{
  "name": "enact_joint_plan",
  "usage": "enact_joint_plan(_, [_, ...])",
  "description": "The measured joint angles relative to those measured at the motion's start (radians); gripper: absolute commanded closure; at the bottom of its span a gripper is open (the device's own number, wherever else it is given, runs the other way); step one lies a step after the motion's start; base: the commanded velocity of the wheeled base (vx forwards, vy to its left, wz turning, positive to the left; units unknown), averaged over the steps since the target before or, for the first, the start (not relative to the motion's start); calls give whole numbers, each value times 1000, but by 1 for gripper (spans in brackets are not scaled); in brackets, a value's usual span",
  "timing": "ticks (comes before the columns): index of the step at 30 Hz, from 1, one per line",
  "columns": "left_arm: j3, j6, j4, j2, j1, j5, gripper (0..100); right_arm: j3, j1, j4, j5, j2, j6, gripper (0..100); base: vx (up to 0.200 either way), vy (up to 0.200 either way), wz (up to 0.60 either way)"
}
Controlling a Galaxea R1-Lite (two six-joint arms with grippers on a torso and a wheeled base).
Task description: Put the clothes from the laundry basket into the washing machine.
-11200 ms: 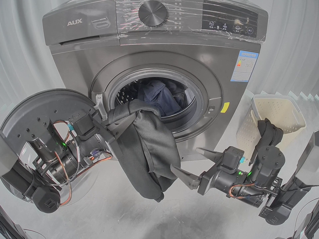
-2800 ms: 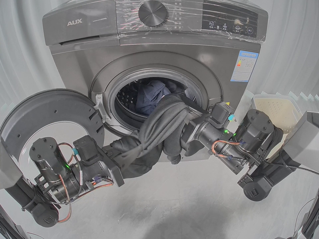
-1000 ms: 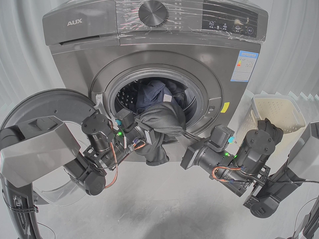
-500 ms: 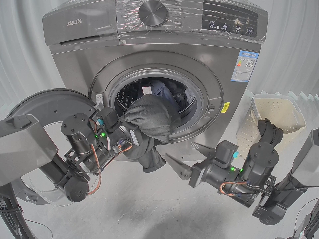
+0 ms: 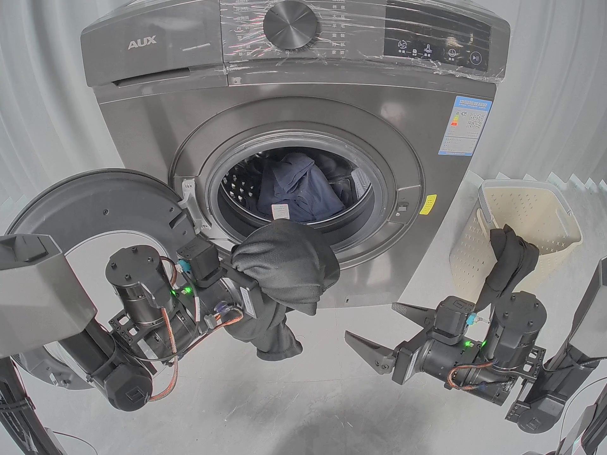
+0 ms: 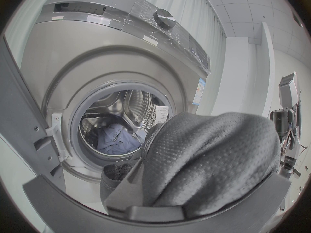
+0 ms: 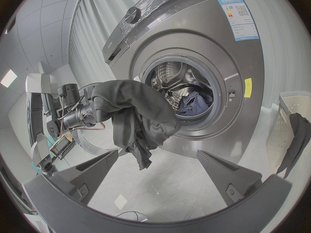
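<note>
Laundry basket (image 5: 537,213), cream and perforated, stands just behind the right gripper (image 5: 372,322) and to its right. A dark garment (image 5: 509,260) hangs over the basket's near rim. What lies deeper inside cannot be seen. The right gripper's jaws gape wide with nothing between them.

The left gripper (image 5: 256,285) is clamped on a dark grey garment (image 5: 288,263), which is bunched over its fingers and hides them. This garment hangs in the air just in front of the washing machine (image 5: 303,109), below the lip of the opening and not inside. The door (image 5: 95,203) stands swung open to the left of that gripper. Beyond and above the gripper, the drum (image 5: 243,181) holds a blue garment (image 5: 297,188) lying on its floor.

Half a second earlier the left gripper held its bundle higher, against the mouth of the drum. It has since dropped and drawn back, and the blue garment is uncovered. The right gripper has sunk lower and pulled away to the right, its jaws as wide as before.

The grey garment's long axis runs nearly upright. Its rounded bulk sits above the left gripper, towards the drum, and a narrow tail points down at the floor beneath the gripper.
</note>
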Motion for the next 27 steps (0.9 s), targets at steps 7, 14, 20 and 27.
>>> enact_joint_plan(7, [3, 1, 0, 38, -9, 0, 100, 4, -1, 0, 0, -2, 1, 0, 200, 0, 0])
enact_joint_plan(14, [-19, -1, 0, 71, -18, 0, 100, 7, 9, 0, 0, -3, 1, 0, 200, 0, 0])
enact_joint_plan(20, [-57, -3, 0, 100, -19, -1, 100, 9, 11, 0, 0, -5, 1, 0, 200, 0, 0])
enact_joint_plan(27, [-191, 31, 0, 175, -17, 17, 100, 12, 15, 1, 0, -12, 0, 0, 0, 0, 0])
